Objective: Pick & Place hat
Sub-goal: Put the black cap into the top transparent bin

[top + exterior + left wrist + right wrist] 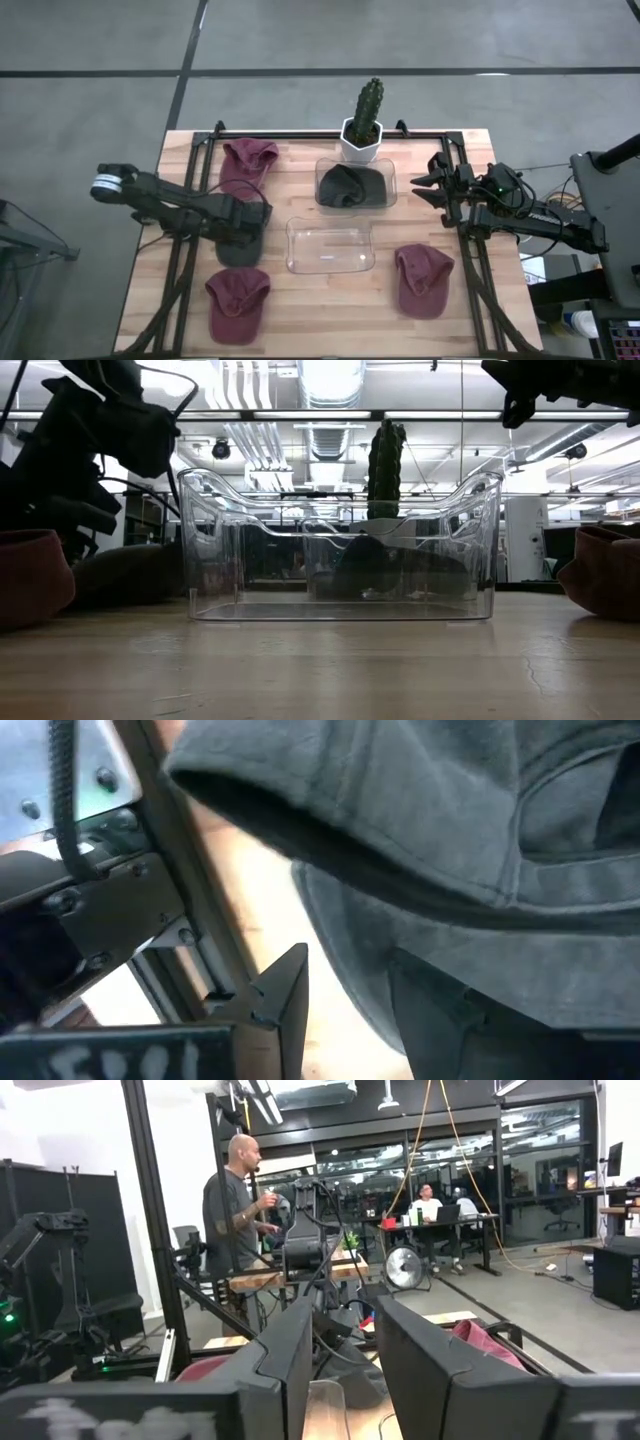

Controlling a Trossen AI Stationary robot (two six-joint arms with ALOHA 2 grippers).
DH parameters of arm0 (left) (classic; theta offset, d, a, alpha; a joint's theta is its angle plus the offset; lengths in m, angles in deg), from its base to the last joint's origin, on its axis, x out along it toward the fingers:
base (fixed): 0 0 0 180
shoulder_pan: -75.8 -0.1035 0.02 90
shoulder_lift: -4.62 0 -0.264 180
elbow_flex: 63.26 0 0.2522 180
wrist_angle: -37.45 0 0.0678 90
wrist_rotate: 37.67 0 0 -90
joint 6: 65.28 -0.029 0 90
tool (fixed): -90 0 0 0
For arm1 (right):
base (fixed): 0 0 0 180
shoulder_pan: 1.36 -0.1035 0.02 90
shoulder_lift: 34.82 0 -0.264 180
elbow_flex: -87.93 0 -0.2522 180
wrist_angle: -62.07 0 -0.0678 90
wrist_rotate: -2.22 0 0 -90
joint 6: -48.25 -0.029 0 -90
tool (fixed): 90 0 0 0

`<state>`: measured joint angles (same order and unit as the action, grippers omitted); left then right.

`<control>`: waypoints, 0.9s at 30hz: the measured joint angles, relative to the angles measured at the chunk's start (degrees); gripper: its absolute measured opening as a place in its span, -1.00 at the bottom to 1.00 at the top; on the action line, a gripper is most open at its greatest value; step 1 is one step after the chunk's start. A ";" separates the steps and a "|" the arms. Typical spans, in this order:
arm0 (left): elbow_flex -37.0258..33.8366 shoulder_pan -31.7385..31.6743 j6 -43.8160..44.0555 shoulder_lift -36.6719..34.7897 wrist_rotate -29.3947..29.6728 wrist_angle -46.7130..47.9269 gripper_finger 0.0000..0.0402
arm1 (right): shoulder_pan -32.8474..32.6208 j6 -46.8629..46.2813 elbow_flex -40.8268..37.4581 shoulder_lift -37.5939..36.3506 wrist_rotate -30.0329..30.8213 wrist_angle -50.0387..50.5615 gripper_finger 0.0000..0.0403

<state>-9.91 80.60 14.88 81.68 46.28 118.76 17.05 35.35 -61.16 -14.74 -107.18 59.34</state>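
Note:
A dark grey hat (238, 248) lies flat on the table's left half, beside an empty clear bin (330, 245). My left gripper (243, 222) is low over the hat's left edge and open. In its wrist view, my left gripper (348, 960) has the grey hat (420, 810) filling the picture, with grey cloth between the two fingers. A second clear bin (356, 184) farther back holds another dark grey hat (348, 186). My right gripper (432, 185) hangs open and raised over the table's right far part, pointing left and touching nothing. My left gripper comes at the dark grey hat's left edge (345, 910) slanting down from the table's left. Its fingers (285, 1005) stand apart with the cloth between them. Whether they touch the hat, I cannot tell. The hat lies on the table.
Three maroon hats lie on the wood: one far left (248, 160), one near left (238, 303), one near right (423, 280). A cactus in a white pot (363, 125) stands at the far edge. Black frame rails (190, 250) run along both sides. People show in the room behind.

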 joint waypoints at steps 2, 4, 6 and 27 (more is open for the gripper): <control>-0.09 0.00 -0.07 0.14 0.03 -1.22 -0.35 | -0.01 0.01 0.00 0.00 0.00 0.00 -0.48; -0.13 0.00 -0.16 -0.19 -0.18 -2.63 -0.35 | -0.01 0.00 0.00 0.00 0.00 0.00 -0.47; -0.26 0.02 -0.66 -0.56 0.16 -3.87 -0.35 | 0.00 0.01 0.00 0.00 0.00 0.00 -0.46; -2.68 0.00 0.08 -9.39 -0.50 -8.29 -0.35 | -0.01 -0.05 0.00 -0.05 0.00 0.00 -0.49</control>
<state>-12.59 80.60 14.95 72.30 45.78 110.47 17.04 35.30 -61.16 -14.79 -107.18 59.34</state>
